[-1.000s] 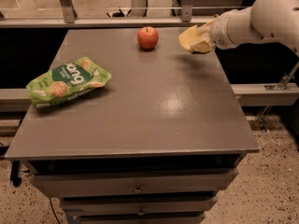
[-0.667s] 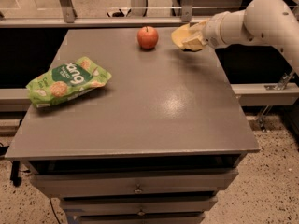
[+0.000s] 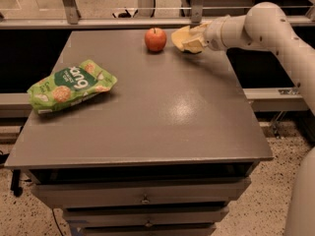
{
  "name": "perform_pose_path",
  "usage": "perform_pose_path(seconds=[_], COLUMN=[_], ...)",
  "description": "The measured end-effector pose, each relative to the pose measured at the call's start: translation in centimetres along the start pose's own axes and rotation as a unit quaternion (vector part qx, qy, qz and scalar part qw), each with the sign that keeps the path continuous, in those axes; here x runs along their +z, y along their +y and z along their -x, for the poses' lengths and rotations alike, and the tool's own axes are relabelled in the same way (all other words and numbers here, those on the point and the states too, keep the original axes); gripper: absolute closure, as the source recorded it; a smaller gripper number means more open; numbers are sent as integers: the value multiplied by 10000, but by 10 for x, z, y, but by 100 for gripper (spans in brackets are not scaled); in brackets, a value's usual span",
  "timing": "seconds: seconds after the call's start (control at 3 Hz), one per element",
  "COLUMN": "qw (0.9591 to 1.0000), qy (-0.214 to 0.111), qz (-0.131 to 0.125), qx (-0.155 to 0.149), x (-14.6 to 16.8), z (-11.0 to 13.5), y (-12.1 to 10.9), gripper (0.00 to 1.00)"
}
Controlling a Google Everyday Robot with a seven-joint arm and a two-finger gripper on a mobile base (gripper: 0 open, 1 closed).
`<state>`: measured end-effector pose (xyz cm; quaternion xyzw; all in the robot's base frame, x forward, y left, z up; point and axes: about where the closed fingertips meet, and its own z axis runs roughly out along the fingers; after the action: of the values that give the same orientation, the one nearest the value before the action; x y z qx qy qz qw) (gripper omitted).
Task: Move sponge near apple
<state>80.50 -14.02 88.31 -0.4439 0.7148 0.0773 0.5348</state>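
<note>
The red-orange apple [image 3: 155,39] sits near the table's far edge, at its middle. The dark sponge [image 3: 179,37] is just to the right of the apple, a small gap apart, low over or touching the tabletop. My gripper [image 3: 193,41] reaches in from the right on the white arm [image 3: 256,28] and is shut on the sponge. Most of the sponge is hidden by the fingers.
A green snack bag [image 3: 71,85] lies on the left side of the grey table [image 3: 162,122]. Drawers sit under the table's front edge. A metal rail runs behind the far edge. The arm spans the table's right far corner.
My gripper has moved left along the far edge with the sponge in it, bringing the sponge closer to the apple. The apple and the bag have not moved.
</note>
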Motion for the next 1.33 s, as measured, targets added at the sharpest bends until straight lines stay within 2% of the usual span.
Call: perform_pose_path(seconds=[0.33,0.67,1.33], qw=[10000,9999,9996], qy=[1,31,66], qz=[7,28,186], qx=[80,126,222], x=[8,12,21], z=[-5,-7,-8], y=[-3,-3,2], gripper=[100,83,36])
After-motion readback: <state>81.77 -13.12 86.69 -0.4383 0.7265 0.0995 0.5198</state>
